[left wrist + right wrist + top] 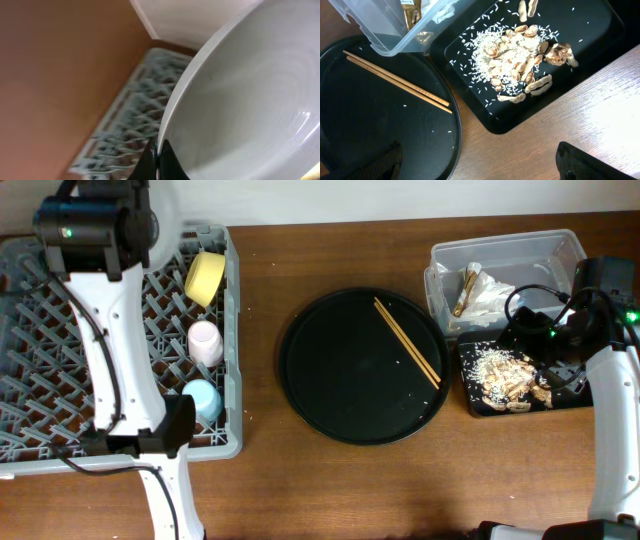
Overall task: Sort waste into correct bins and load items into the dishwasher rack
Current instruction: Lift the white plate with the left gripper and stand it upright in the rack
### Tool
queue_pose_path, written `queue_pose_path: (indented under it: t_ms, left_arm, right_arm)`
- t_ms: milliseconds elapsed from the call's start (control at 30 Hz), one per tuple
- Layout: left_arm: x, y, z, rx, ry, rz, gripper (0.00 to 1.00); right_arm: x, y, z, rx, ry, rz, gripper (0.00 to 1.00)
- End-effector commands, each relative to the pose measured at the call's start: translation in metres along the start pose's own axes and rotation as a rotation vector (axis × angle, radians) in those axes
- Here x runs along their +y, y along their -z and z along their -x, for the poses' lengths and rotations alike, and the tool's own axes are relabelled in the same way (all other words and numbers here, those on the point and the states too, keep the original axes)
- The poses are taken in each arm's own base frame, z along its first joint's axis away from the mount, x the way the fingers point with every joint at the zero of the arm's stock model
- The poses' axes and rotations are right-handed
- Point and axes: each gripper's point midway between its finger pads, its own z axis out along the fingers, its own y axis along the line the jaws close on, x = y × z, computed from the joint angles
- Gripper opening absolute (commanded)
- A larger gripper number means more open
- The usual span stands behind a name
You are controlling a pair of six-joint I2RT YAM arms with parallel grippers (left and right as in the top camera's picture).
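Your left gripper [157, 162] is pinched shut on the rim of the plate [240, 90]. It holds the plate tilted over the rack [40, 380], whose pegs show blurred below the plate's edge. You cannot tell from these views whether the plate touches them.

Along the rack's right side sit the bowl [205, 277], tipped on its side, the pink cup [205, 342] and the blue cup [202, 398].

Your right gripper [480, 167] is spread wide and holds nothing. It hangs over the flat tray [475, 395]. The scraps [508, 373] lie in the flat tray. The napkin [490, 290] and wrapper [466, 288] lie in the tub [500, 242] just behind it. The chopsticks [407, 340] lie side by side on the round tray.
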Motion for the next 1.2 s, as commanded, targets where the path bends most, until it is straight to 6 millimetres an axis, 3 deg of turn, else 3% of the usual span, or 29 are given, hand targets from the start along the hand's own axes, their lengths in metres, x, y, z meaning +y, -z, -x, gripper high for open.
queue_pose_path:
  t_ms: [0,100,267,400,567,733,1167]
  left_arm:
    - [0.029,-0.026,-0.004,0.022,-0.086,0.284,0.00]
    - [0.028,-0.049,-0.008,0.034,-0.159,0.445,0.00]
    - [0.008,-0.087,-0.018,0.005,-0.198,0.612,0.00]
    - [-0.010,-0.103,-0.030,-0.003,-0.207,0.623,0.00]
    - [-0.027,-0.106,-0.035,-0.001,-0.212,0.567,0.00]
    - [-0.057,-0.106,-0.042,0.012,-0.206,0.435,0.00]
    - [-0.062,-0.103,-0.059,0.054,-0.167,0.401,0.00]
  right_arm:
    - [-0.003,0.000,0.004,-0.011,0.010,-0.017,0.99]
    - [-0.003,0.000,0.003,-0.010,0.009,-0.017,0.98]
    - [-0.001,0.000,0.002,-0.003,0.009,-0.008,0.99]
    - [0.000,0.000,0.002,-0.002,0.009,-0.004,0.99]
    - [0.000,0.000,0.002,-0.002,0.009,-0.004,0.99]
    - [0.000,0.000,0.002,-0.002,0.009,-0.004,0.99]
    - [-0.001,0.000,0.002,-0.002,0.009,-0.005,0.98]
